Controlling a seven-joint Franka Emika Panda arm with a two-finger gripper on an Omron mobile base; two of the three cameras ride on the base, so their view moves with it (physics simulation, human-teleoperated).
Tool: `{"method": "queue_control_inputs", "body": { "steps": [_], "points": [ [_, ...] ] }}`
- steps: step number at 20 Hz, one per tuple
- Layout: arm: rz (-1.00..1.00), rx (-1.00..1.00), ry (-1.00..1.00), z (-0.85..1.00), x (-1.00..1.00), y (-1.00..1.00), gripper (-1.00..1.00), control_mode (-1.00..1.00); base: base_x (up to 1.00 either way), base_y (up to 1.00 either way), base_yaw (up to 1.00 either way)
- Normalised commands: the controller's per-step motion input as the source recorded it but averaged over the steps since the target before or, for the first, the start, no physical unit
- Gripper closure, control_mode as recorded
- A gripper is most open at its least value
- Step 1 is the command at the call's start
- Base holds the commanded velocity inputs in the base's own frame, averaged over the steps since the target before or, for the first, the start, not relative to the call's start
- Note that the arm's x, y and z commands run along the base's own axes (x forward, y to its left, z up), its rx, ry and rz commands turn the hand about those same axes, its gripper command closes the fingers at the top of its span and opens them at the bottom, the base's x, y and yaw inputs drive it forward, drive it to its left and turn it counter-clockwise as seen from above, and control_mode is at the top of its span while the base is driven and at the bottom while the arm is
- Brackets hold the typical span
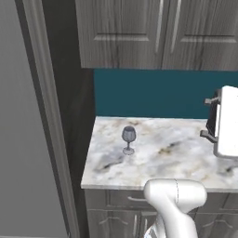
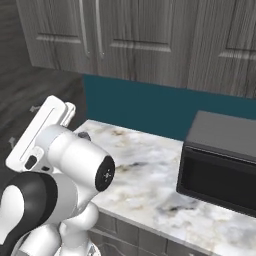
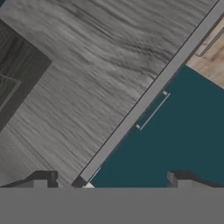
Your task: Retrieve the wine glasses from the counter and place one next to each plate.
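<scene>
My pincer [image 3: 109,181] is spread wide and holds nothing. One wine glass [image 1: 128,140] stands on the counter [image 1: 186,153], well below it. I should come down slowly around the stem.

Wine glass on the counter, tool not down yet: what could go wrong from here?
1. The wine glass stands upright on a thin stem near the counter's left end; a sideways nudge could likely tip it or push it off.
2. The tool is open and faces the cabinets and backsplash, not the glass, so the descent starts unsighted.
</scene>
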Motion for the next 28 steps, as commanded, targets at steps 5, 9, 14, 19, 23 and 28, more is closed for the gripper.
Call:
{"method": "queue_control_inputs", "body": {
  "steps": [5,9,14,19,23,28],
  "points": [
    [0.0,0.0,0.0,0.0,0.0,0.0,-1.0,1.0,0.15,0.0,0.26],
    [0.03,0.0,0.26,-0.37,0.26,0.01,-1.0,-1.0,0.1,0.0,0.04],
    [0.0,-0.03,0.35,-0.7,0.28,0.08,-1.0,-1.0,0.0,0.0,0.0],
    [0.0,0.0,0.16,-0.76,0.21,0.0,-1.0,-1.0,0.0,0.0,0.0],
    [0.0,0.11,0.05,-0.66,0.27,-0.06,-1.0,-1.0,0.0,0.0,0.0],
    [0.0,0.36,0.03,-0.74,0.45,-0.05,-1.0,-1.0,0.0,0.0,0.0]
  ]
}}
